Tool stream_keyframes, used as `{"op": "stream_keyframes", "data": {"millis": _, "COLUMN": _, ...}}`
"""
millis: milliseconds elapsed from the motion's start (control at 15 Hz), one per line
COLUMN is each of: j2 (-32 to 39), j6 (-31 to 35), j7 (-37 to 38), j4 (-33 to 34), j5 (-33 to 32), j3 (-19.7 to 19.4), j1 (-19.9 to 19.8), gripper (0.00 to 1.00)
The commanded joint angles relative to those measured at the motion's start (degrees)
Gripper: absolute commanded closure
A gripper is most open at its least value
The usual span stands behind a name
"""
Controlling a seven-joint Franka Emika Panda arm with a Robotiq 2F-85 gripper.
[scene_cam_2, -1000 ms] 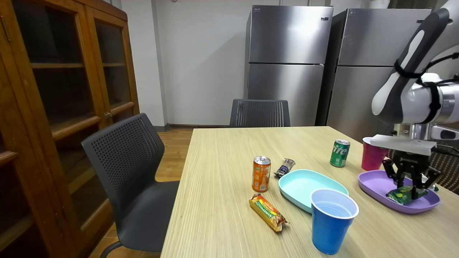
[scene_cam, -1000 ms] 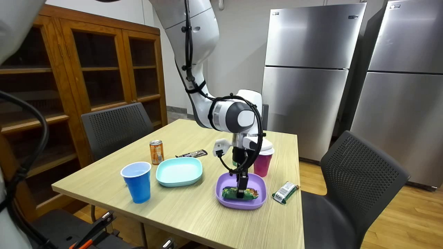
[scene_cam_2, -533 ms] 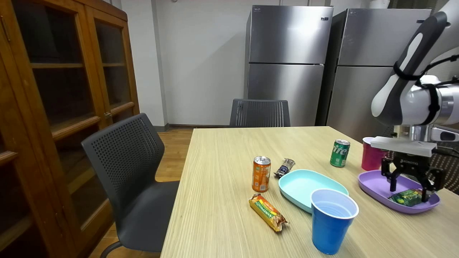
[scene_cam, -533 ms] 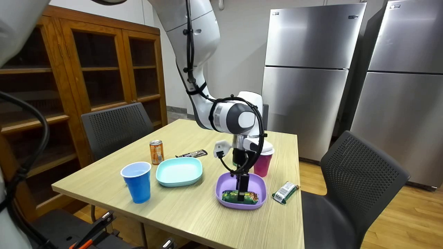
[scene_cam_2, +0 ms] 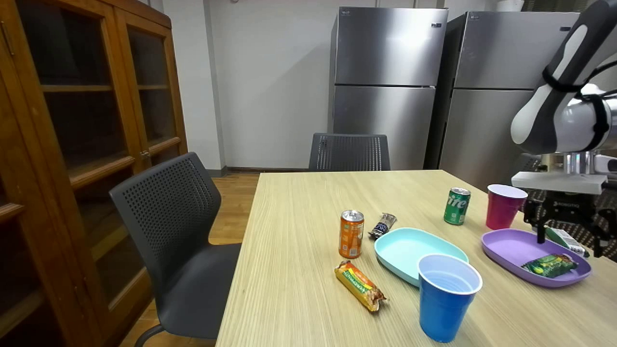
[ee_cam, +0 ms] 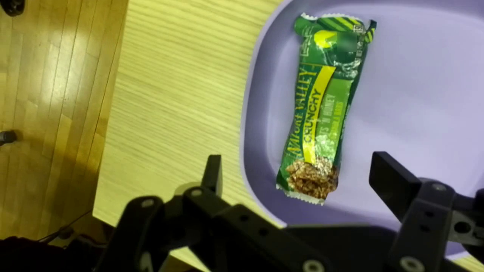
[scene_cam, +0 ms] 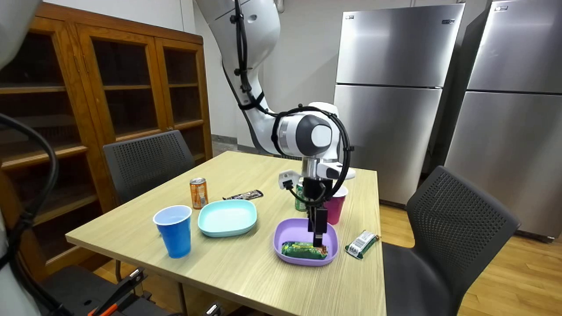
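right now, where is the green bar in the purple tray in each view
In an exterior view: the green bar is low, just right of centre.
In an exterior view: the green bar is low, toward the right edge.
In the wrist view: the green bar is right of centre, mostly in the upper half.
Shared landmark: the purple tray holding it.

In exterior view: granola bar (scene_cam: 303, 250) in tray (scene_cam: 292, 230); behind tray, can (scene_cam: 299, 201) left of cup (scene_cam: 334, 208).

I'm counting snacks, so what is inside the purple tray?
One green-wrapped granola bar lies inside the purple tray. Whatever is directly beneath the bar cannot be seen, because the bar covers it.
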Motion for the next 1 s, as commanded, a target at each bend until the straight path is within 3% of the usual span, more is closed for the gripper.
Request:
{"op": "stream_keyframes", "data": {"millis": 0, "j2": -4.1, "j6": -3.5, "j7": -1.8, "j4": -0.6, "j5": -2.5, "j3": -1.2, "j1": -0.7, "gripper": 0.00}}
{"op": "stream_keyframes", "data": {"millis": 400, "j2": -3.0, "j6": -5.3, "j7": -8.2, "j4": 1.7, "j5": -5.7, "j3": -1.7, "j1": -3.2, "gripper": 0.00}}
{"op": "stream_keyframes", "data": {"millis": 467, "j2": -2.9, "j6": -2.8, "j7": -5.6, "j4": 0.6, "j5": -4.8, "j3": -1.8, "j1": -2.6, "gripper": 0.00}}
{"op": "stream_keyframes", "data": {"millis": 933, "j2": -2.8, "j6": -3.1, "j7": -7.1, "j4": 0.6, "j5": -4.9, "j3": -1.9, "j1": -3.0, "gripper": 0.00}}
